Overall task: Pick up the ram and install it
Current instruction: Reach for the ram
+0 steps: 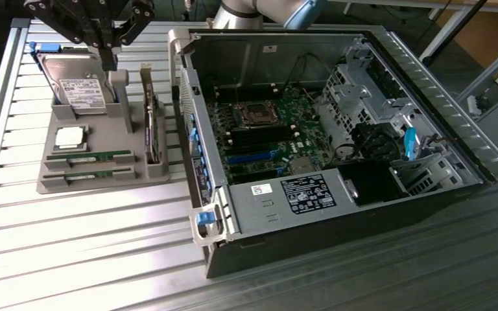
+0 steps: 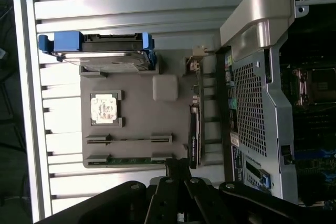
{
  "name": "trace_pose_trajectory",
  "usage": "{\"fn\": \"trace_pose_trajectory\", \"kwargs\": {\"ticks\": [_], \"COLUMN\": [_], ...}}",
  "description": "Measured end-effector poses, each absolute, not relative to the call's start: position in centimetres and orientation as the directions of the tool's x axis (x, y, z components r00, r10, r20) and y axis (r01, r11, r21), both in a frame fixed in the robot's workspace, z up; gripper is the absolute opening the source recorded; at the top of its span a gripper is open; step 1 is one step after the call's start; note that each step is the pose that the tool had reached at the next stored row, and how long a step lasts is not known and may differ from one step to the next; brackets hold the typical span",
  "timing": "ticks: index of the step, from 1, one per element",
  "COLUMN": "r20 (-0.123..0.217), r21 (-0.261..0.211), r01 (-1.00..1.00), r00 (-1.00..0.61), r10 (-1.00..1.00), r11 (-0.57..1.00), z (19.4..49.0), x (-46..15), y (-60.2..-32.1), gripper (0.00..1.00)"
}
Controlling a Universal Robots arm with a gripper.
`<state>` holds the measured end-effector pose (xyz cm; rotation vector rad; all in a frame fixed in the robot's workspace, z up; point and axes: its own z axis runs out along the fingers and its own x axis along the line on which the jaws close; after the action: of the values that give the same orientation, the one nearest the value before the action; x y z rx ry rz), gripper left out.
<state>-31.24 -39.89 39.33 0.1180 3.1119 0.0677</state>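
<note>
Gripper (image 2: 177, 167) hangs over hard drive (image 1: 80, 91), fingers look pinched together, empty. Ram (image 1: 89, 157): two sticks slotted in grey tray (image 1: 102, 184), next to chip (image 1: 69, 137). Reckon: spread fingers, centre on stick's middle, pull straight up, no twisting.

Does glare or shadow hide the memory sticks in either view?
Exterior view: strong glare on the table slats, but both memory sticks are readable on the grey holder. Wrist view: the square chip is washed out white, the computer case nearly black inside; the sticks read fine.
</note>
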Motion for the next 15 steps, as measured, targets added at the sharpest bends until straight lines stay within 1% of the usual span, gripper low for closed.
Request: {"fn": "trace_pose_trajectory", "kwargs": {"ticks": [1, 8, 9, 15], "r20": [-0.025, -0.025, -0.025, -0.025], "r21": [0.044, 0.044, 0.044, 0.044], "r01": [0.075, 0.075, 0.075, 0.075], "r00": [-0.997, -0.997, -0.997, -0.997], "r10": [0.076, 0.076, 0.076, 0.076], "r11": [0.996, 0.996, 0.996, 0.996], "z": [39.3, 39.3, 39.3, 39.3], "x": [-32.7, -32.7, -32.7, -32.8], "y": [-39.9, -40.5, -41.4, -42.5], "gripper": [0.09, 0.09, 0.09, 0.09]}}
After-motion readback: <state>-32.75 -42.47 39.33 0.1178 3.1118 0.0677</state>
